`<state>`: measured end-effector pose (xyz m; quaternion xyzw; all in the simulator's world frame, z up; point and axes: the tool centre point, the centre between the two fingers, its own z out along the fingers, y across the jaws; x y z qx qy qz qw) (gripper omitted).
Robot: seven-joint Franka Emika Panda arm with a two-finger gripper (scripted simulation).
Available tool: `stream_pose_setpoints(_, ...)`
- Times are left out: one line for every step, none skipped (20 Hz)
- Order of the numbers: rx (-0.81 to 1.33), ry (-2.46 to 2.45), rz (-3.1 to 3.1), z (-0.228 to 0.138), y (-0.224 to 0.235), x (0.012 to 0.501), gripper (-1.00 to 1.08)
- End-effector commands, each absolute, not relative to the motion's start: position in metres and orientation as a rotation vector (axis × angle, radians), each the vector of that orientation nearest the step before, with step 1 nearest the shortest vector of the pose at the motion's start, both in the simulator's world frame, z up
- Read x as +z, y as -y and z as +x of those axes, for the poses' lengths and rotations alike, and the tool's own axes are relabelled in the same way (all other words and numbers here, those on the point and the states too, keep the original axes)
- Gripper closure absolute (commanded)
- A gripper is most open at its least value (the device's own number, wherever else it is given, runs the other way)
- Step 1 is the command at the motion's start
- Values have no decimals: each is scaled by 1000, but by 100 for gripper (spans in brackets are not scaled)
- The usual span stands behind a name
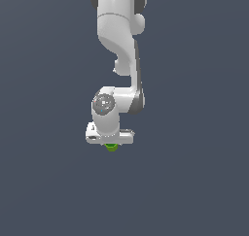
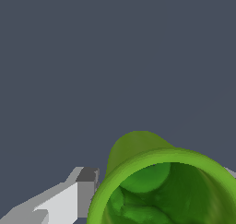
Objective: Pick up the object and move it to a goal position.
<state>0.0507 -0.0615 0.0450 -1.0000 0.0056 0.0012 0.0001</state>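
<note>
The cup (image 2: 161,186) sits upright between the fingers (image 2: 80,191) directly under the gripper (image 1: 111,143), rim facing the wrist, apparently gripped though contact is unclear.

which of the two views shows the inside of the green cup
The wrist view: there the green cup sits at the lower right of the frame with its hollow inside open to the camera. In the exterior view only a green sliver shows below the hand.
</note>
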Motion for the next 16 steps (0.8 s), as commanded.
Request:
stream_pose_setpoints(0,-18,-3142,50,60,51,108)
stream_pose_setpoints(0,-18,-3142,49,59,54,108)
stream_pose_setpoints(0,-18,-3142,48,58,58,108)
stream_pose_setpoints(0,-18,-3142,47,57,62,108)
stream_pose_setpoints(0,-18,-3142,46,55,66,108)
stream_pose_setpoints(0,-18,-3142,44,54,71,108)
stream_pose_setpoints(0,-18,-3142,43,52,77,108)
stream_pose_setpoints(0,-18,-3142,41,50,83,108)
stream_pose_setpoints(0,-18,-3142,39,48,89,108)
stream_pose_setpoints(0,-18,-3142,37,46,97,108)
stream_pose_setpoints(0,-18,-3142,35,44,104,108)
stream_pose_setpoints(0,-18,-3142,32,41,113,108)
stream_pose_setpoints(0,-18,-3142,30,39,122,108)
stream_pose_setpoints(0,-18,-3142,27,36,131,108)
stream_pose_setpoints(0,-18,-3142,24,33,141,108)
stream_pose_setpoints(0,-18,-3142,21,30,152,108)
